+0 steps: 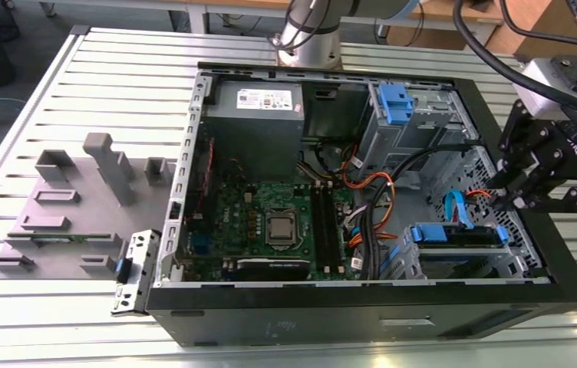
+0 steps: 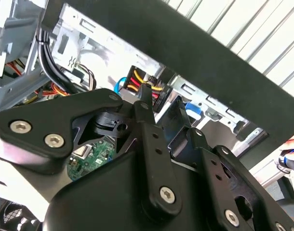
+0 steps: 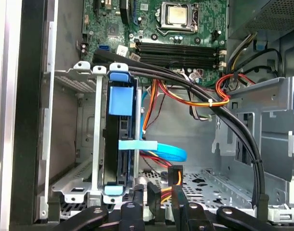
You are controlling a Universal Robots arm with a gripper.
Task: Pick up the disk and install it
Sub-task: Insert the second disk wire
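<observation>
1. In the exterior view, an open black computer case (image 1: 370, 307) lies on a slatted metal tabletop (image 1: 84, 77). Inside it, the green motherboard (image 1: 268, 207) is in the middle. The disk (image 1: 457, 235), with its blue carrier, sits in the drive cage in the corner of the case near the front panel. The hand (image 1: 522, 201) hangs just above this corner, beside the case wall. A grey power supply (image 1: 258, 103) is in the opposite corner. A grey parts holder (image 1: 64, 215) lies on the tabletop outside the case.

2. In the second wrist view, the black fingers (image 2: 144, 103) of the hand point at a connector with red, yellow and black wires (image 2: 137, 82). The fingers look close together, but I cannot tell if they grip it.

3. In the first wrist view, the disk (image 3: 122, 144) stands upright in the metal cage (image 3: 84, 144). A light blue flat cable (image 3: 156, 149) leaves from its side. The finger tips (image 3: 137, 197) are beside an orange-wired connector (image 3: 175, 175), near the disk.
</observation>
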